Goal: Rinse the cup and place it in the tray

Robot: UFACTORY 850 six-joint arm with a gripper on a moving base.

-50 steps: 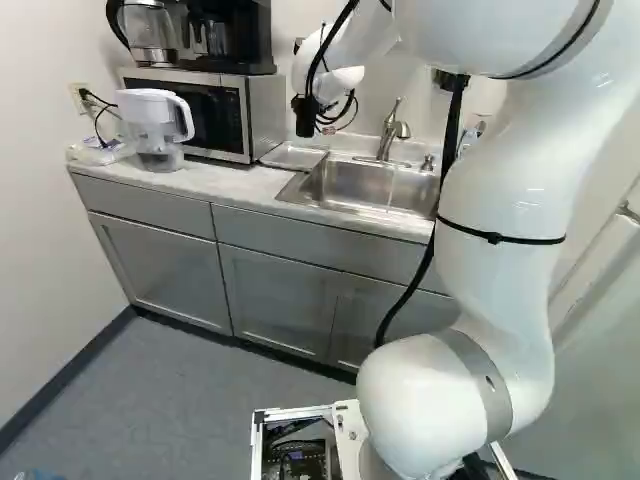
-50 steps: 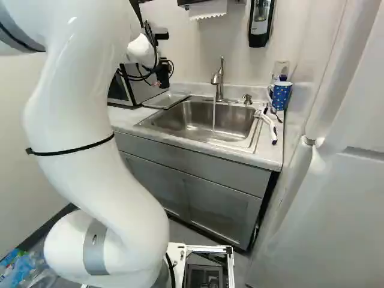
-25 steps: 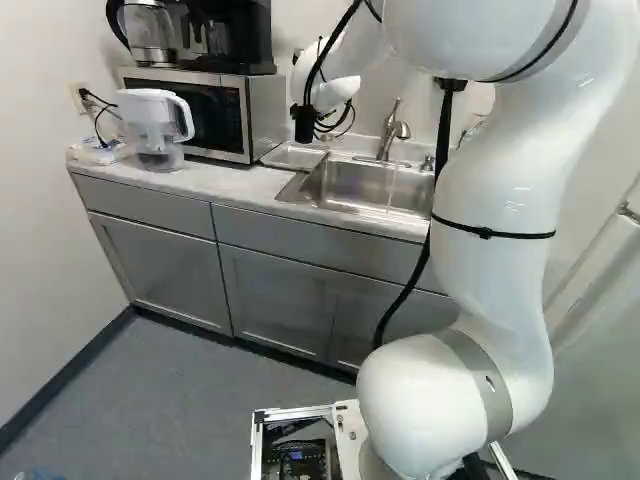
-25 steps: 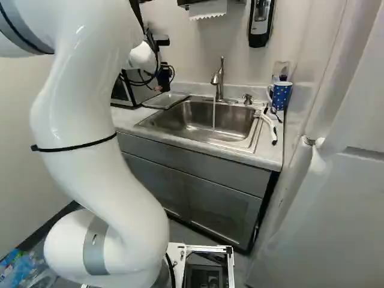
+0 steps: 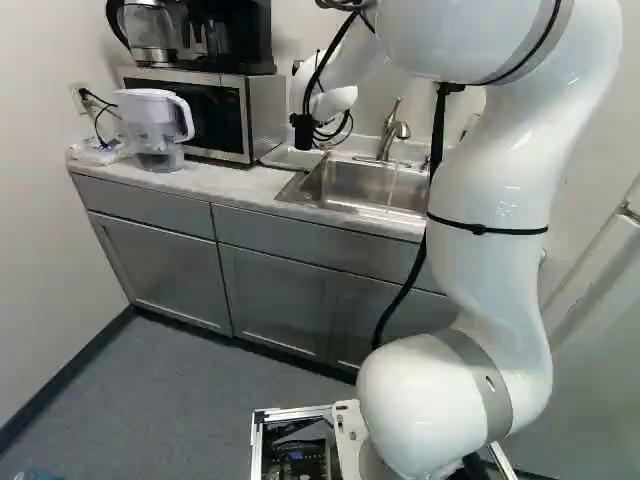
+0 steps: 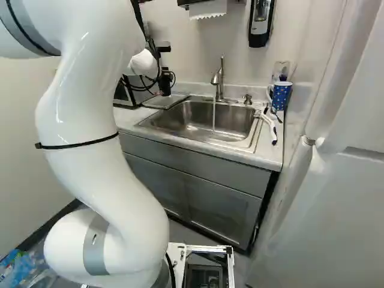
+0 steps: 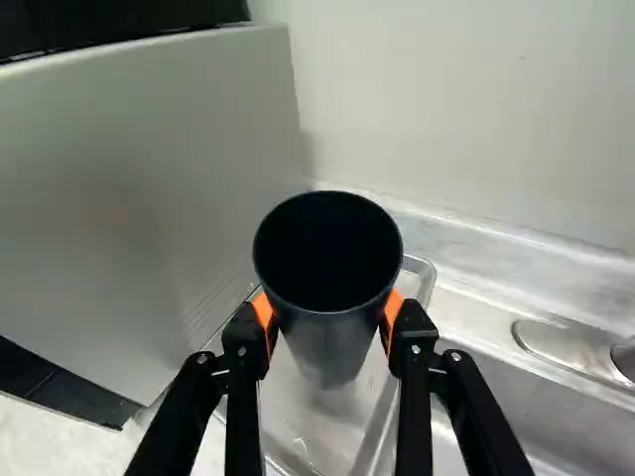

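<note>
In the right base view my gripper [image 6: 161, 77] is small and partly hidden by the wrist, with the black cup [image 6: 165, 85] at it. From the wrist view, the gripper [image 7: 329, 315] is shut on the cup [image 7: 330, 342], an orange pad against each side. The cup's round mouth is open towards the camera and its inside looks dark. Behind its lower end lies the metal tray [image 7: 313, 421], also seen left of the sink in the right base view [image 6: 163, 101]. I cannot tell whether cup and tray touch.
Water runs from the faucet [image 6: 219, 78] into the sink [image 6: 201, 123]. The microwave [image 5: 215, 115] stands close beside the tray, with a water pitcher [image 5: 155, 125] beyond it. A blue mug [image 6: 281, 96] and a white-handled brush [image 6: 268, 125] sit right of the sink.
The gripper has come down a little with the cup in it, towards the tray. My upper arm has swung slightly leftward in the left base view. The base has not moved.
</note>
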